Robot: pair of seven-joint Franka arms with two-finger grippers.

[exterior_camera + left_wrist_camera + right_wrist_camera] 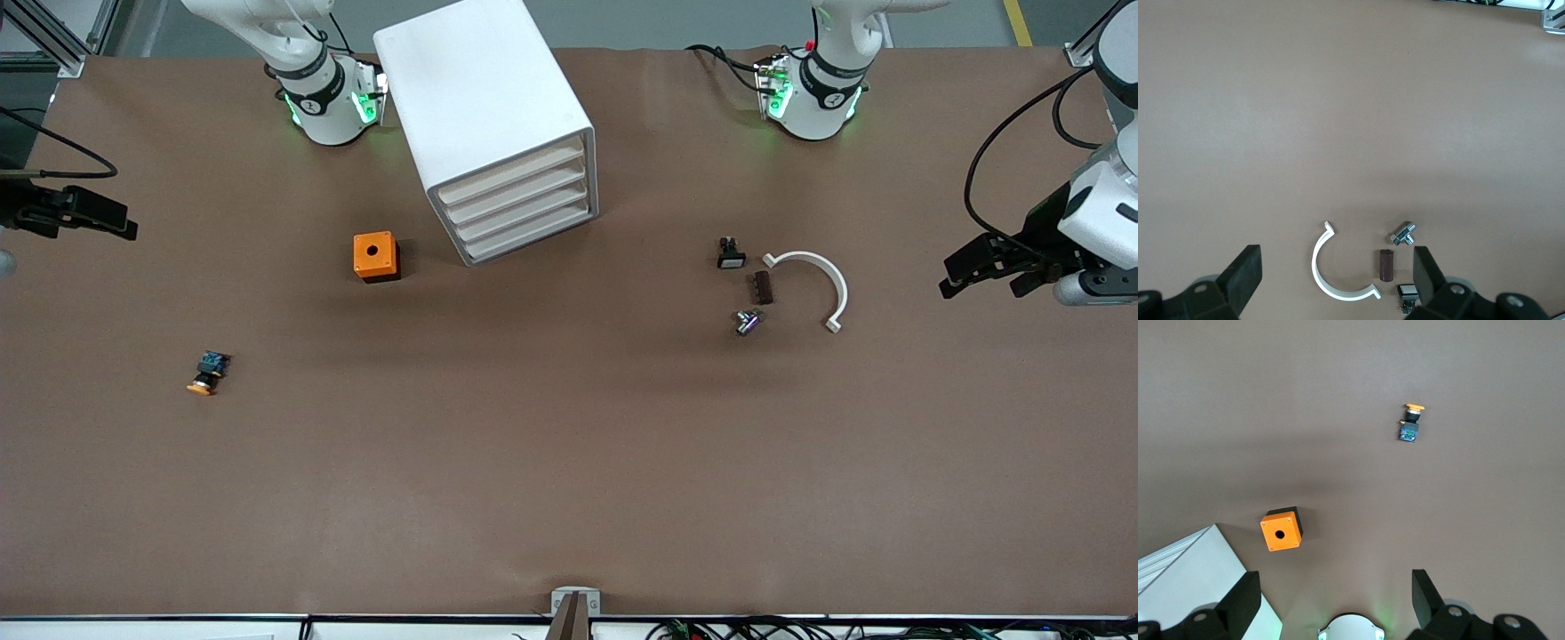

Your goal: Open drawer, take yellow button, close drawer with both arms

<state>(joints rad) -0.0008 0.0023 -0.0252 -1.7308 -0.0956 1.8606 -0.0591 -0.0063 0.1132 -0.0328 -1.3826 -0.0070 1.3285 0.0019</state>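
Tabletop: button well apart from grippers.

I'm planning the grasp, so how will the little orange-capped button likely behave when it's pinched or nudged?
The button lies on its side on the bare table, so its round orange cap may let it roll if nudged. It looks small and probably light, so it could skid away. Its blocky dark body seems the steadier place to pinch.

The picture's edges are cutting off both arms, and the cabinet is showing only one corner in the right wrist view.
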